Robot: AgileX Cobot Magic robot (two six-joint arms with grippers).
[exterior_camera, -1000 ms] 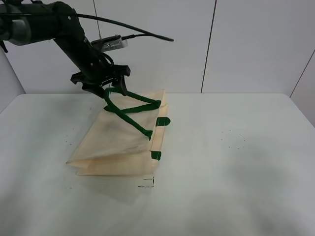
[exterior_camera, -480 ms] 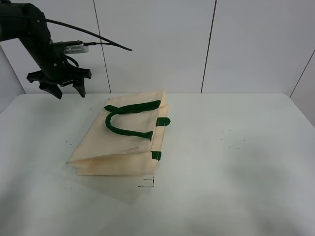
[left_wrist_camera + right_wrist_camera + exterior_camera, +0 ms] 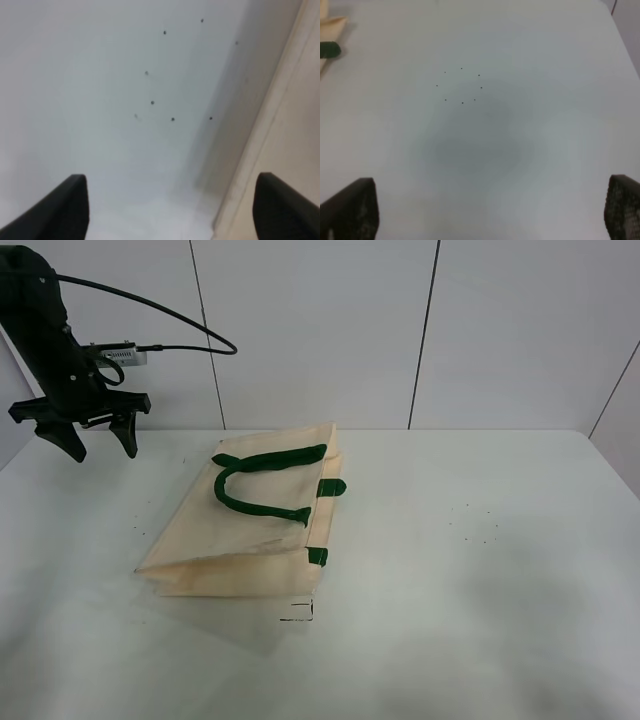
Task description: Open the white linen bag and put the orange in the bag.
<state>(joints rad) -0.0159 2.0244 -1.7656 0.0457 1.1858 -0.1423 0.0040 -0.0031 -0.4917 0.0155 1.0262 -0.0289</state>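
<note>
The white linen bag [image 3: 250, 530] lies flat on the table left of the middle, with its dark green handle [image 3: 262, 483] resting on top and green tabs at its right rim. A corner of it and a green tab show in the right wrist view [image 3: 329, 46]. My left gripper [image 3: 92, 440] is open and empty, held above the table's back left corner, well left of the bag. Its wrist view shows the gripper [image 3: 170, 207] with fingers spread over bare table. My right gripper [image 3: 490, 212] is open and empty over bare table right of the bag. The orange is out of view.
The white table [image 3: 480, 570] has small dark specks to the right of the bag [image 3: 475, 522]. A small black corner mark [image 3: 298, 612] sits by the bag's front edge. White wall panels stand behind the table.
My left gripper let go of the green handle, which dropped flat onto the bag. The arm then swung away to the back left, past the bag's edge.
</note>
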